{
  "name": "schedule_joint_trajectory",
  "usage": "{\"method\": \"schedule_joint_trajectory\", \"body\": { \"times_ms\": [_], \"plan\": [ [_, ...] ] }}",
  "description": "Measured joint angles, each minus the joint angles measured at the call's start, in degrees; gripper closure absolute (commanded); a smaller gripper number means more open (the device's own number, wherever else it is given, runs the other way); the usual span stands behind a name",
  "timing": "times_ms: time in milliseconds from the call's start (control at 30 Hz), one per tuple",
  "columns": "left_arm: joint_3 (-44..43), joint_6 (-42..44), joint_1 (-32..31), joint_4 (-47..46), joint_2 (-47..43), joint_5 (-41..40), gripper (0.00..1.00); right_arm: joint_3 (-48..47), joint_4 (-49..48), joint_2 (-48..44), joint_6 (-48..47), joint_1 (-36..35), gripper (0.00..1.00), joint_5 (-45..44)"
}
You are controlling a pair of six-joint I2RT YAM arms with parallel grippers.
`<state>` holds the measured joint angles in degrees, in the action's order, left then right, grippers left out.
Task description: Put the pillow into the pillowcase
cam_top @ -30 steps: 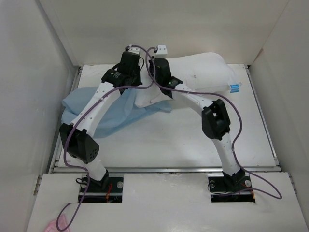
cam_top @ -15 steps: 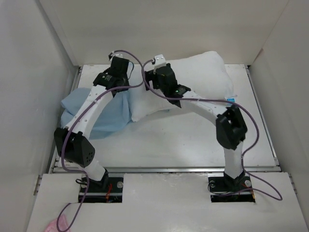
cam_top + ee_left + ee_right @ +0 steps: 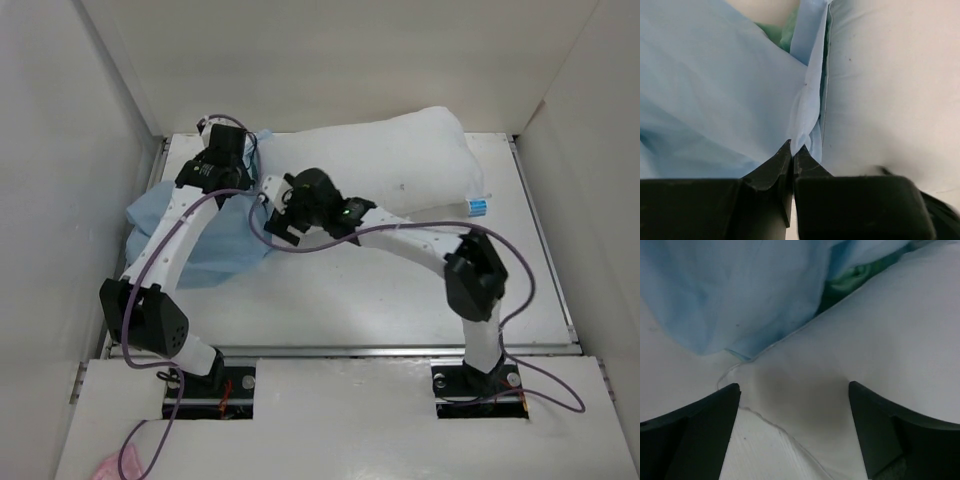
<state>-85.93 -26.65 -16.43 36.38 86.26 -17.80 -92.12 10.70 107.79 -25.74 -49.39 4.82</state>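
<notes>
The white pillow (image 3: 400, 160) lies along the back of the table, with its small blue-and-white tag (image 3: 478, 205) at the right end. The light blue pillowcase (image 3: 200, 235) is bunched at the left, its mouth against the pillow's left end. My left gripper (image 3: 245, 140) is shut on the pillowcase's edge (image 3: 807, 100), holding it up beside the pillow (image 3: 890, 90). Mint-green lining (image 3: 785, 32) shows at the mouth. My right gripper (image 3: 795, 390) stands open over the pillow's near left corner (image 3: 790, 385), holding nothing. The pillowcase (image 3: 740, 290) lies just beyond that corner.
White walls (image 3: 90, 180) close in the table on the left, back and right. The white table top (image 3: 380, 290) stretches in front of the pillow. Purple cables (image 3: 400, 225) run along both arms.
My right gripper has opened, letting go of the pillow, and moved left and nearer. My left arm has swung left and slightly nearer with the pillowcase edge in it.
</notes>
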Motion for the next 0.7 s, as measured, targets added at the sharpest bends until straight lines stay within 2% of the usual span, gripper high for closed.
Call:
{"method": "schedule_joint_trajectory", "body": {
  "times_ms": [100, 133, 200, 367, 633, 700],
  "plan": [
    [0.09, 0.31, 0.22, -0.02, -0.63, -0.46, 1.0, -3.74, 0.2, 10.58, -0.11, -2.45, 0.47, -3.78],
    [0.09, 0.2, 0.44, -0.15, -0.96, 0.28, 1.0, -5.27, -0.11, 13.57, 0.0, -2.78, 0.72, -5.73],
    [0.09, 0.24, 0.35, -0.04, -1.55, 0.83, 1.0, -6.78, -1.68, 17.51, 1.29, -2.78, 1.0, -9.64],
    [0.09, 0.74, -0.02, 0.07, -2.34, 2.34, 1.0, -6.95, -9.64, 17.27, 10.69, -0.26, 1.0, -12.37],
    [0.09, 1.7, -0.22, -0.59, -2.67, 5.09, 1.0, -10.62, -18.25, 15.5, 28.92, 8.52, 1.0, -4.07],
    [0.07, 2.27, -0.9, -0.5, -3.13, 5.81, 1.0, -15.23, -18.67, 16.87, 31.74, 9.64, 1.0, -3.3]
  ]
}}
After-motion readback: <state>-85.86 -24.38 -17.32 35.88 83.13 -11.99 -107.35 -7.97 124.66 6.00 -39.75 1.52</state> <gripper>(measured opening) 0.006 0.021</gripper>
